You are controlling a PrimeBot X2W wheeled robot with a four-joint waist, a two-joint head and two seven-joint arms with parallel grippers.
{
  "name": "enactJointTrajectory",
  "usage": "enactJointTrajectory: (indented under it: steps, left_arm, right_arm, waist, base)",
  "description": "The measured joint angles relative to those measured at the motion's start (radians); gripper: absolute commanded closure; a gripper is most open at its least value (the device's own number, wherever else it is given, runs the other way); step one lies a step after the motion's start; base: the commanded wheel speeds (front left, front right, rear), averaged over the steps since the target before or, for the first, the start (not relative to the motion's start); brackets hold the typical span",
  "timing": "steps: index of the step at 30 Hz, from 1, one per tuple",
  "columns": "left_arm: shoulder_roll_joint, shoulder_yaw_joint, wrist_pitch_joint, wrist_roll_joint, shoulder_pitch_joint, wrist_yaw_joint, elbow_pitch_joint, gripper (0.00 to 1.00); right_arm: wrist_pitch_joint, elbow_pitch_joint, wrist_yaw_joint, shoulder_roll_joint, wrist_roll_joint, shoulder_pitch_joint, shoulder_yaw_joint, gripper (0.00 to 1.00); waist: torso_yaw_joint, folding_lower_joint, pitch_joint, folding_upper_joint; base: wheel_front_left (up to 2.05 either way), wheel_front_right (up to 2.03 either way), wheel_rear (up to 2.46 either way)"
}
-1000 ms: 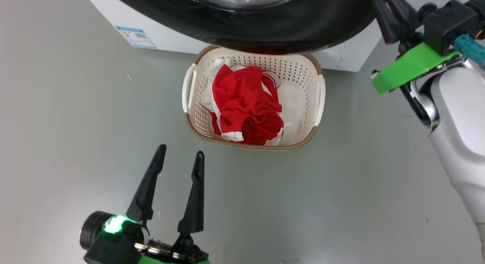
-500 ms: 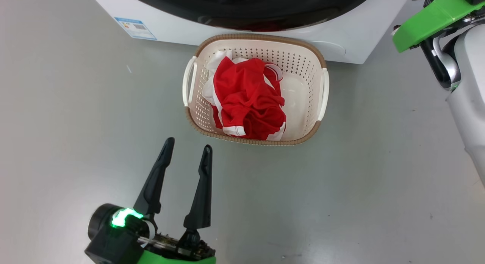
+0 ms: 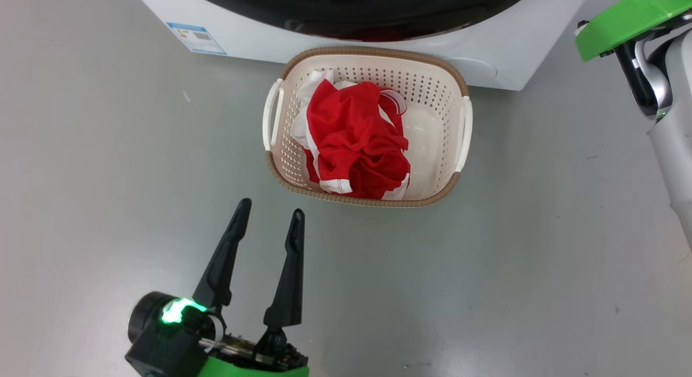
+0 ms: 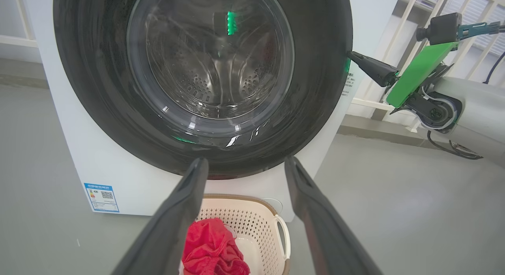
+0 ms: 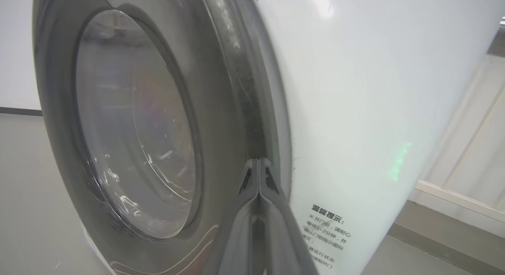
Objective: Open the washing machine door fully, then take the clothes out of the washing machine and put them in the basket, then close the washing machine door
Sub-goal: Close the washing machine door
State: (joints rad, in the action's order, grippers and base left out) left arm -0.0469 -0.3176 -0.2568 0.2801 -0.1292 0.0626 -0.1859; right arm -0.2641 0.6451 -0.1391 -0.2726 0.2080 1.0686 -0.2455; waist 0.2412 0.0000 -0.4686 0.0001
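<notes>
The washing machine door [image 4: 319, 89], a black rim around a clear glass bowl, lies flat against the white washing machine [image 4: 98, 156]. Through the glass the steel drum shows. My right gripper [image 5: 258, 160] is shut, its tips touching the door's [image 5: 221, 109] right edge at the seam with the machine [image 5: 355, 89]; the left wrist view shows that gripper [image 4: 351, 55] too. The red clothes [image 3: 351, 139] lie bundled in the cream basket [image 3: 367, 199] on the floor before the machine [image 3: 503, 52]. My left gripper [image 3: 272, 206] hangs open and empty short of the basket [image 4: 252, 202].
A blue label [image 3: 195, 37] sits low on the machine's front left. My right forearm [image 3: 673, 139] crosses the right edge of the head view. A white railing [image 4: 410, 22] and baseboard stand right of the machine. Grey floor surrounds the basket.
The door, which overhung the basket a second ago, has swung back against the machine. My right arm followed it up and away. The left gripper stayed open.
</notes>
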Motion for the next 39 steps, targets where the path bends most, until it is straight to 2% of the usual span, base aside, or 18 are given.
enactJointTrajectory:
  steps: [11,13,16,17,18,19,29,39]
  left_arm:
    - [0.000,0.008,0.000,-0.004,-0.004,0.000,0.023,0.00]
    - [0.000,0.009,0.000,-0.004,-0.006,-0.001,0.028,0.00]
    - [0.000,0.015,0.000,-0.004,-0.015,-0.001,0.033,0.00]
    - [0.000,0.018,0.000,-0.004,-0.015,-0.001,0.034,0.00]
    - [0.000,0.020,0.000,-0.003,-0.015,-0.002,0.036,0.00]
    - [0.000,0.022,0.000,-0.001,-0.015,-0.003,0.037,0.00]
    - [0.000,0.055,0.000,0.007,-0.011,-0.011,0.045,0.00]
    - [0.000,0.098,0.000,0.006,0.029,-0.010,0.074,0.00]
  right_arm:
    - [0.000,-0.051,0.004,0.046,0.008,-0.077,-0.018,1.00]
    - [0.000,-0.076,0.004,0.059,0.012,-0.106,-0.030,0.93]
    - [0.001,-0.116,0.004,0.069,0.019,-0.153,-0.037,0.66]
    - [0.001,-0.130,0.004,0.071,0.022,-0.170,-0.039,0.60]
    - [0.001,-0.144,0.005,0.074,0.023,-0.189,-0.041,0.27]
    - [0.001,-0.158,0.005,0.077,0.025,-0.209,-0.049,0.00]
    - [0.001,-0.248,0.004,0.091,0.025,-0.405,-0.051,0.00]
    - [0.001,-0.330,0.005,0.132,-0.002,-0.608,0.050,0.00]
  waist:
    - [-0.053,0.0000,0.025,0.0000]
    - [-0.063,0.0000,0.032,0.0000]
    - [-0.080,0.0000,0.046,0.0000]
    - [-0.085,0.0000,0.051,0.0000]
    - [-0.091,0.0000,0.056,0.0000]
    - [-0.097,0.0000,0.062,0.0000]
    - [-0.163,0.0000,0.123,0.0000]
    - [-0.229,0.0000,0.202,-0.0001]
  base:
    - [0.00,0.00,0.00]
    - [0.00,0.00,0.00]
    - [0.00,0.00,0.00]
    - [0.00,0.00,0.00]
    - [0.00,0.00,0.00]
    - [0.00,0.00,0.00]
    - [0.00,0.00,0.00]
    - [0.00,0.00,0.00]
